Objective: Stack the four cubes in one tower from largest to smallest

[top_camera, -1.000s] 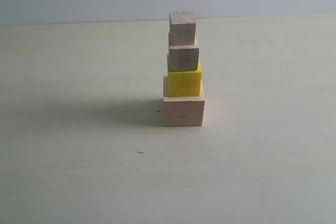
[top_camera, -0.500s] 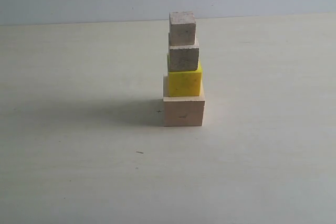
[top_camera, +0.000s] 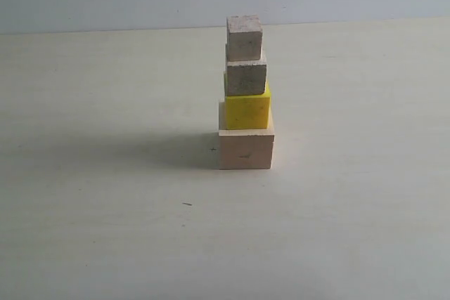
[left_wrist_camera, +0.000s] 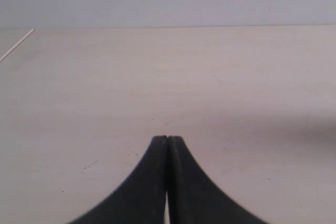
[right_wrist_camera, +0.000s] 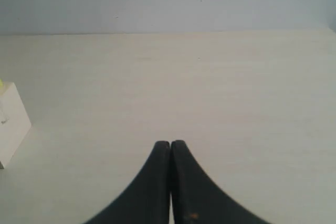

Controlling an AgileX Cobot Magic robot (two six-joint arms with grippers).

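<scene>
tower stands about mid-tabletop, well in from the far edge; four cubes, each flat on the one below, sizes stepping down. Base: large pale pinkish cube, smooth wood, crisp edges, small dark mark on the front face; on it the bright yellow cube, even opaque colour; then the smaller tan cube, coarse speckled grain; smallest tan cube on top, same rough texture, sitting slightly toward the tabletop's left edge. Tabletop is pale, matte, faint wood grain; soft shadow runs from the base toward the left edge.

My left end effector: black, curved, tapering fingers pressed tip to tip, closed on nothing, held low and level over bare tabletop, aimed at the far edge; my right end effector: same shape and pose, closed, empty, well apart from the tower, with the pale cube's corner showing off to one side.
</scene>
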